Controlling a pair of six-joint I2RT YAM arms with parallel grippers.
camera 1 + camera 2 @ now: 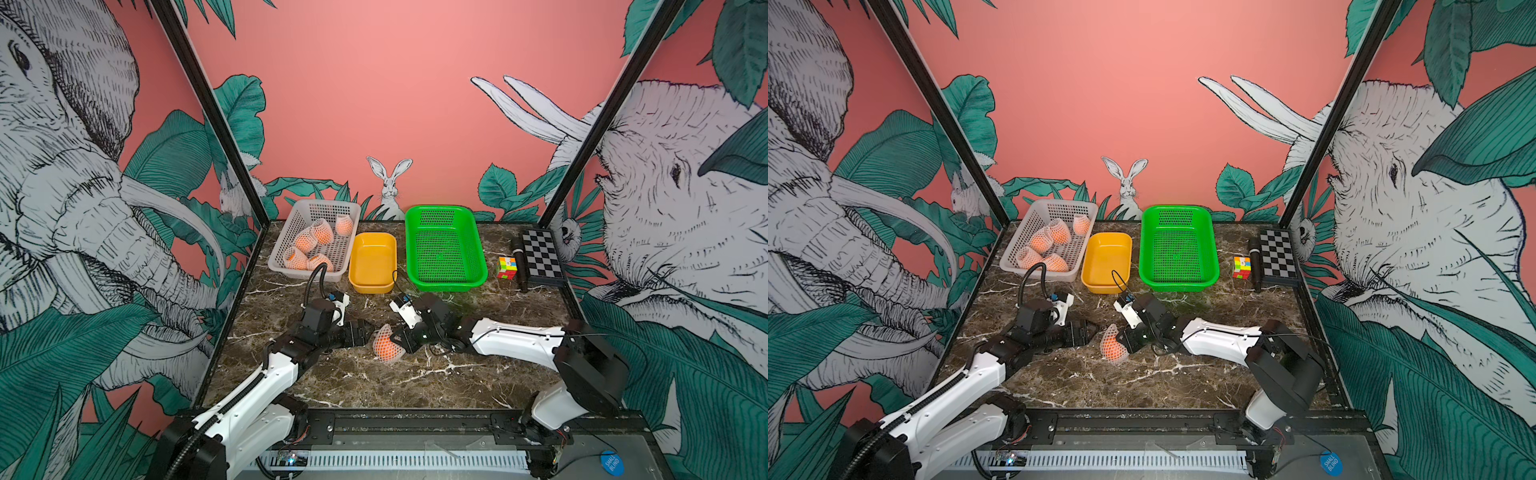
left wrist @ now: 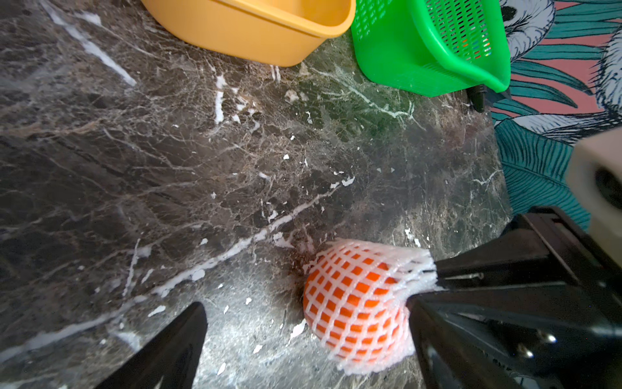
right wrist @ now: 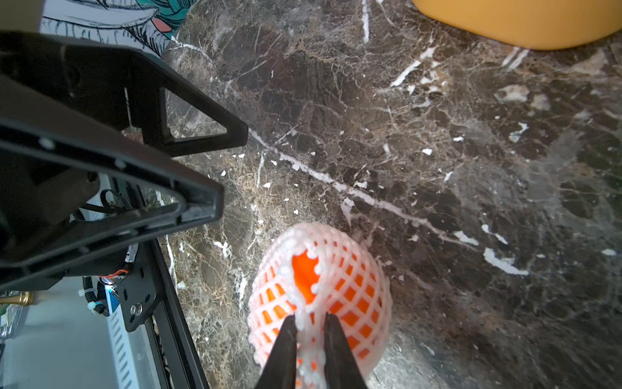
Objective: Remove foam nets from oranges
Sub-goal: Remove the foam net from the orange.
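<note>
Jaws of the right gripper [image 3: 309,336] were pressed onto a bunched end of the foam net [image 3: 319,232], pinching it. Those of the left gripper [image 3: 234,168] stood spread wide, just beside the same fruit. The brown marble-patterned table [image 1: 415,374] carried everything. Along its far edge sat a green basket [image 1: 446,286] and a white perforated basket [image 1: 299,272] holding five more netted oranges [image 1: 316,235], with a yellow tub [image 1: 372,286] between the two. Near the middle of the table, between both grippers, lay the wrapped fruit. Its white diamond mesh was drawn taut around it, and through the net's open end the orange [image 3: 303,276] showed bright and glossy.
</note>
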